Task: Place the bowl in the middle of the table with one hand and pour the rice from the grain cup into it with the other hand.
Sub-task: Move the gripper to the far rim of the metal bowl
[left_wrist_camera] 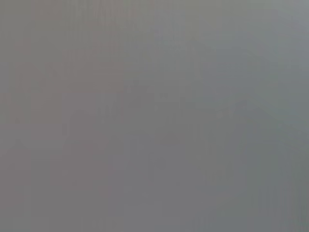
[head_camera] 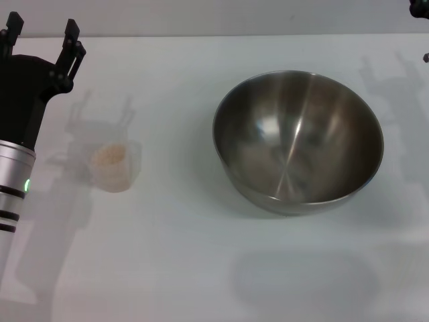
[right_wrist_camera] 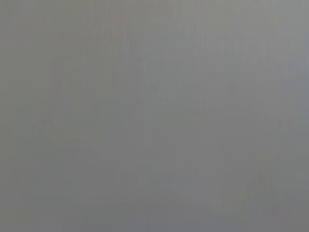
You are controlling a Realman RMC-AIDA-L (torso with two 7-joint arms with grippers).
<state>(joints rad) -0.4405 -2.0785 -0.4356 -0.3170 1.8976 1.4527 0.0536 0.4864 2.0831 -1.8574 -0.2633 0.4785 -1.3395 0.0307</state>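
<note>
On the white table (head_camera: pixel 201 268), the stainless-steel bowl (head_camera: pixel 298 141) sits right of centre. Well to its left stands the grain cup (head_camera: pixel 115 165), upright, holding rice (head_camera: pixel 109 155). Behind the cup hovers the left end effector (head_camera: pixel 40 33), fingers spread and empty. Only a sliver of the right end effector (head_camera: pixel 420 8) shows at the far right corner, its state unreadable.

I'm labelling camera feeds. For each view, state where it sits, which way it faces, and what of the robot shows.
Head view: on the robot's head, looking forward and down at the plain white table, large stainless-steel bowl and small clear plastic grain cup of beige rice; left gripper shows, jaws open; right arm barely enters.
Left wrist view: featureless grey, nothing identifiable.
Right wrist view: same.
Shared: both wrist views show only grey.
</note>
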